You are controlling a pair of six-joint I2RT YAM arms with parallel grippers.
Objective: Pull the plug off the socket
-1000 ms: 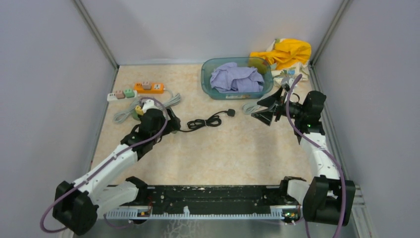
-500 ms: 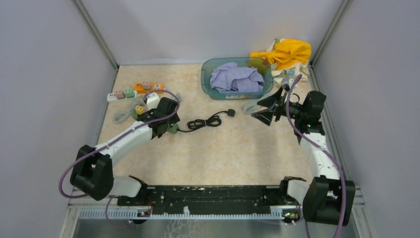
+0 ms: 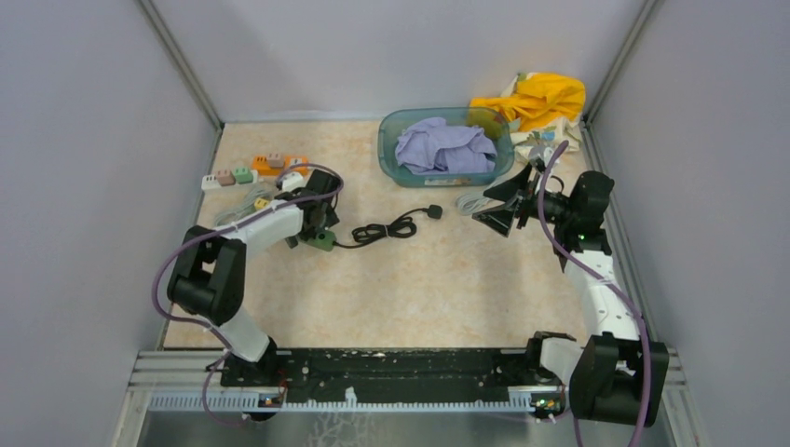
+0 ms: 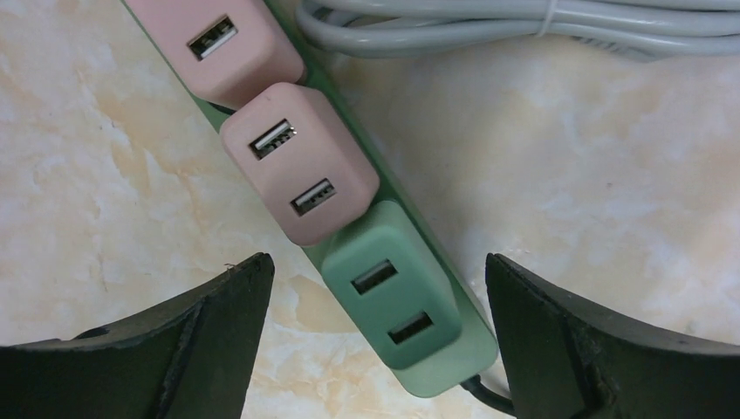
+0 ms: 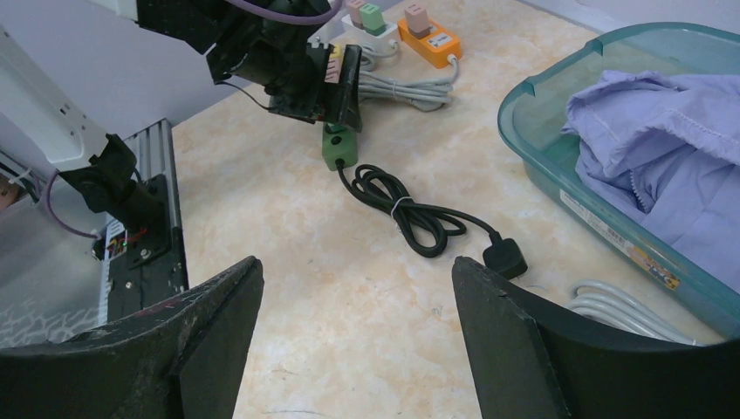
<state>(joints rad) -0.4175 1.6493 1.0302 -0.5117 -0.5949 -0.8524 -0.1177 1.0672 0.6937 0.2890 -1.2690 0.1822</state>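
Marbled beige table [image 3: 419, 279] fills the floor of a grey-walled booth. At the left of the overhead view, the left gripper [image 3: 315, 212] hangs over a green strip [image 4: 445, 377].

In the left wrist view the strip runs diagonally from upper left to lower centre and carries a row of plugs. A pink plug [image 4: 297, 175] sits mid-frame. A green plug [image 4: 390, 301] butts against it at the strip's lower end, in the socket nearest the black cord [image 3: 387, 226]. The left claw is spread wide and holds nothing, with its fingers [image 4: 218, 323] flanking the green plug but well clear of it. That plug looks like the one being lined up.

The right gripper [image 5: 358, 266], at the right of the overhead view near the basin [image 3: 387, 149], is fairly wide and empty.

To do this step well:
- Turn the wrist a little so the pads meet the green plug's long sides squarely, since the strip lies askew to the jaws.
- Come down far enough to grip the plug body, not just its top edge.
- Keep off the pink plug, which touches the green one.
- Close firmly, then draw straight out along the pins without rocking.

The strip looks light and may lift with the plug, so something may have to hold it down.
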